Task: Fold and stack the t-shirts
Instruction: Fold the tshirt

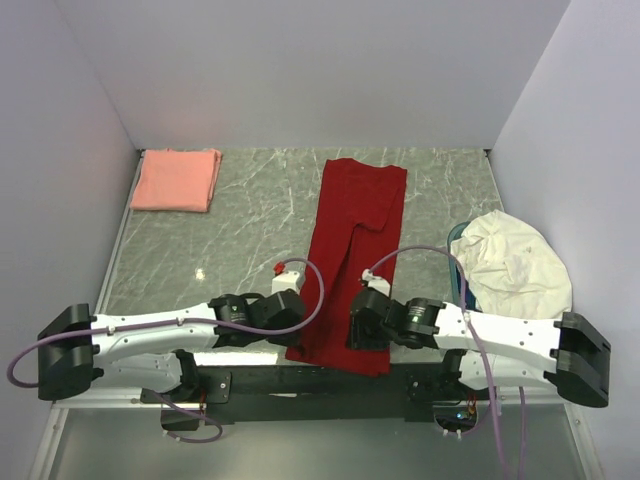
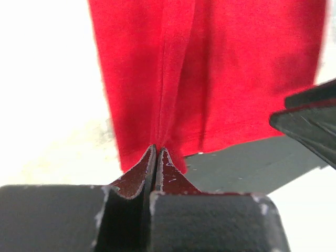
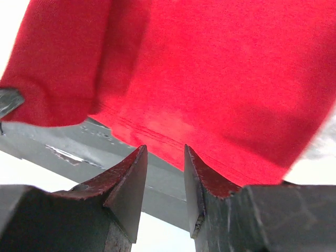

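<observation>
Tabletop (image 1: 250,230) is carrying both shirts. Deep red t-shirt (image 1: 350,250) is lying as a narrow strip down frame centre. Its long axis is running top to bottom, stitched hem pointing at the arm bases, likely so both grippers can reach it for the next fold. Salmon-pink t-shirt (image 1: 177,180) is sitting folded at upper left, probably as the stack base. Left gripper (image 2: 157,157) is clenching the red hem, pinching up a ridge. Right gripper (image 3: 165,173) is standing released, jaws apart just short of the hem.

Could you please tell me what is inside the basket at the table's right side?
A crumpled cream cloth fills the basket; anything beneath it is covered from view.
</observation>
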Motion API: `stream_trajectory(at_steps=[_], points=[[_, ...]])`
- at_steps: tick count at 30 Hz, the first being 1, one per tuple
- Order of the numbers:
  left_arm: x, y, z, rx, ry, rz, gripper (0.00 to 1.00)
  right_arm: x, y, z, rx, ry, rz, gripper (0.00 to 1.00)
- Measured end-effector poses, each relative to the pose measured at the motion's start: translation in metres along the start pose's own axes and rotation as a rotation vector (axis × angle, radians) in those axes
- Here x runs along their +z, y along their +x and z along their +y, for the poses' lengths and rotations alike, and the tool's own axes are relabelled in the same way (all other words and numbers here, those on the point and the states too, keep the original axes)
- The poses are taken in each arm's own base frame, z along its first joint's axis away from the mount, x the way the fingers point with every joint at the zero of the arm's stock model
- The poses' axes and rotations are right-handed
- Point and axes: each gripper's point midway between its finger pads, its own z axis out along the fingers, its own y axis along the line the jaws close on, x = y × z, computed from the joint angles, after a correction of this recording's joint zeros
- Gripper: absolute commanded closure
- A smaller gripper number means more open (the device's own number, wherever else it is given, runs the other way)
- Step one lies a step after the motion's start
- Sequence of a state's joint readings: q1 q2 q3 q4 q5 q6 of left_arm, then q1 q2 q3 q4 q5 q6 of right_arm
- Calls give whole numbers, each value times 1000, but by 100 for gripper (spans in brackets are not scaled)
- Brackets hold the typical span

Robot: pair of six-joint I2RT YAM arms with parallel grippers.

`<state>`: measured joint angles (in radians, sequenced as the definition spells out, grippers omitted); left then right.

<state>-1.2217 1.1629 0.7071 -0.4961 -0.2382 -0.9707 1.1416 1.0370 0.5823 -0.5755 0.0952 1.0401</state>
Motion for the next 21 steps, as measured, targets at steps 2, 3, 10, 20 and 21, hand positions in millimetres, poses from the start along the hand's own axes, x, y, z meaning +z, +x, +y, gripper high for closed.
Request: stream_trajectory(at_steps=[2,3,10,20,21], points=[[1,4,10,-15,-20,6,99,4,1,6,-12,-6,11,58],[1,6,14,-20,-31,9,99,5,2,10,-22,-11,16,58],[0,7,24,-36,-43,7,99,11,12,38,-96,-31,47,56],[0,7,25,-41,-44,6,99,29,33,35,-154,29,105,55],[0,7,25,-41,-43,8,99,30,34,35,-156,31,106,55]])
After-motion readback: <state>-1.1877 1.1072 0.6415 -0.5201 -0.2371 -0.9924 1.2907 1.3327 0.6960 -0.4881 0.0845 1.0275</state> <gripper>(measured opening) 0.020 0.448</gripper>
